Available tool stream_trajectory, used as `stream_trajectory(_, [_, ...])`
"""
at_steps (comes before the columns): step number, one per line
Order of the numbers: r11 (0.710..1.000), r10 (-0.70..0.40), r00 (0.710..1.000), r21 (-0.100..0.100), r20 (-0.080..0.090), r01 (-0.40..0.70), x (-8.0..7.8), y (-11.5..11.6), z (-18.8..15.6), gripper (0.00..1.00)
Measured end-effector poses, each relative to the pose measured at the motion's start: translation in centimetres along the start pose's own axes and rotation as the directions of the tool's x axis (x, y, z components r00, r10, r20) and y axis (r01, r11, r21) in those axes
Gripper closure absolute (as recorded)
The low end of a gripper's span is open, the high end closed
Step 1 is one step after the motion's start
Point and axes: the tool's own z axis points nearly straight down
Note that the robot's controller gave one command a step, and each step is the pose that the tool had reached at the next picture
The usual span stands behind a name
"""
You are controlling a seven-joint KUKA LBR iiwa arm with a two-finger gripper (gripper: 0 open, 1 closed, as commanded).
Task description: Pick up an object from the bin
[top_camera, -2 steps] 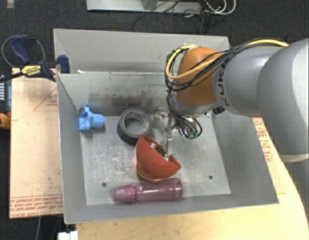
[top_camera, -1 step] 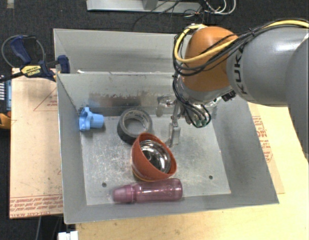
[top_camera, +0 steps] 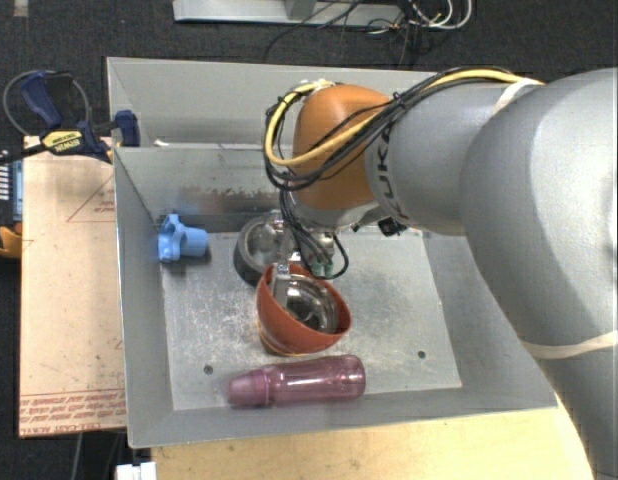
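Grey bin (top_camera: 389, 348), mid-floor: my gripper (top_camera: 289, 268) hung at the upper rim of a tilted orange bowl (top_camera: 284, 340); I could not tell how wide it stood. A dark metal cup (top_camera: 251, 250) crowded just beside it, a pink bottle (top_camera: 294, 381) lay in front, and a blue fitting (top_camera: 179, 240) lay at left.

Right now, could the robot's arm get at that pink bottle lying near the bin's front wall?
Probably yes. The pink bottle lies flat with nothing on top of it, and the gripper hangs nearby, at the far rim of the orange bowl. That bowl and the near wall of the bin could make it tight.
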Motion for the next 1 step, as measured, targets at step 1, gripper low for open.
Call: stream_trajectory(1, [0.928,-0.372,0.928,0.008,0.023,0.372,0.05,-2.89,2.71,0.00])
